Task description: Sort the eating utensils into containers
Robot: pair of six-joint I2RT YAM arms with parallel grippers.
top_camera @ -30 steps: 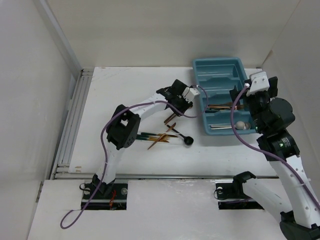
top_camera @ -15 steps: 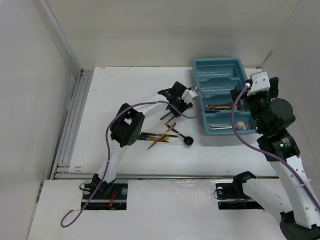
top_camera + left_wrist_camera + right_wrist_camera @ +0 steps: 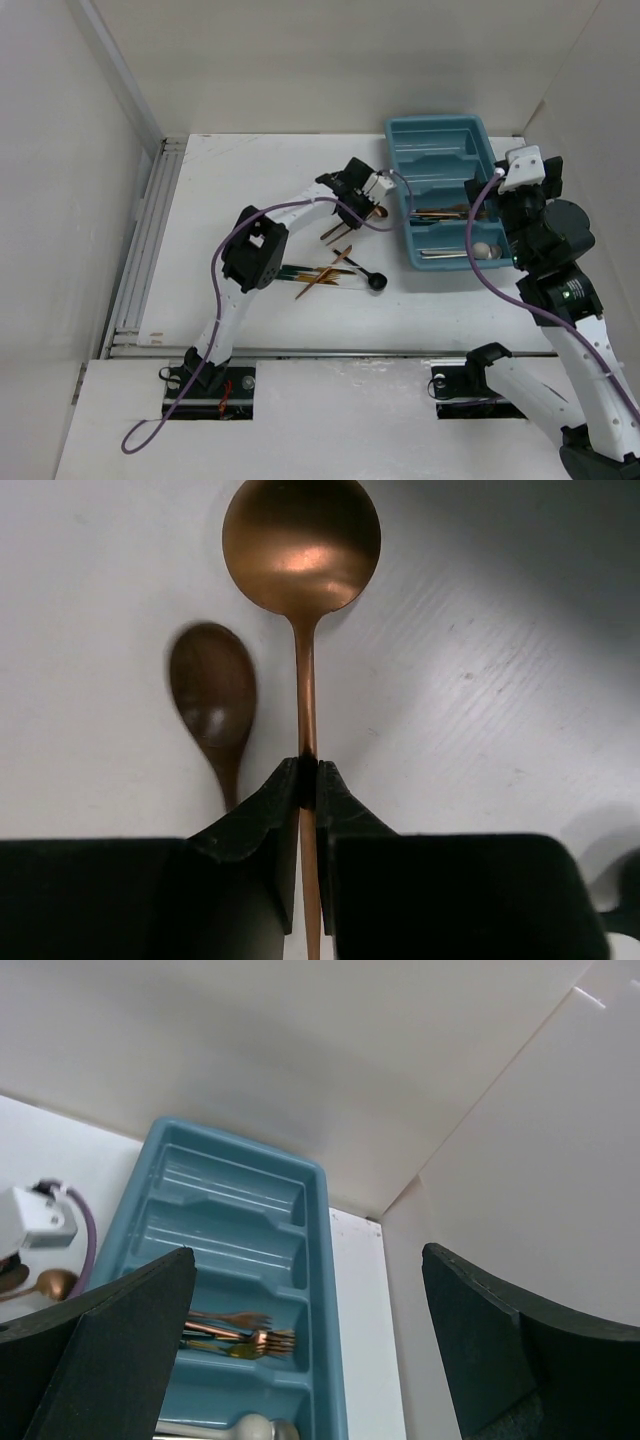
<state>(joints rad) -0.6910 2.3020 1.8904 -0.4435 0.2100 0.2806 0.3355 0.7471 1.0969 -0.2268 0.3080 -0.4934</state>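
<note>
L gripper (image 3: 309, 770) is clenched on the thin handle of a copper spoon (image 3: 302, 540). The jaws pinch it abt mid-handle, w/ the round bowl pointing away from the wrist cam. A dark spoon (image 3: 212, 695), blurred, lies just left of it in that view, bowl the same way. Can't tell if the two touch. From above, this gripper sits mid-counter, just beside the tray's left wall, w/ a purple cable (image 3: 290, 208) looping back along the arm.

R gripper (image 3: 308, 1260) is released, fingers (image 3: 110, 1340) spread wide w/ nothing btwn them. It hangs over the tray's right side, near the counter's right edge.

The tray (image 3: 436, 121) lies at the far right corner of the counter (image 3: 250, 180), long side running far to near. Copper forks (image 3: 235, 1332) lie in a middle compartment, tines to the right in the R wrist view. In the nearest compartment there's a cream utensil (image 3: 483, 250) w/ a round head, plus a silvery piece beside it, too small to ID.

A loose pile (image 3: 315, 275) of green-handled and gold pieces lies mid-counter, toward the near edge, crossing each other. The black round-headed one (image 3: 376, 284) is at the pile's right end.
</note>
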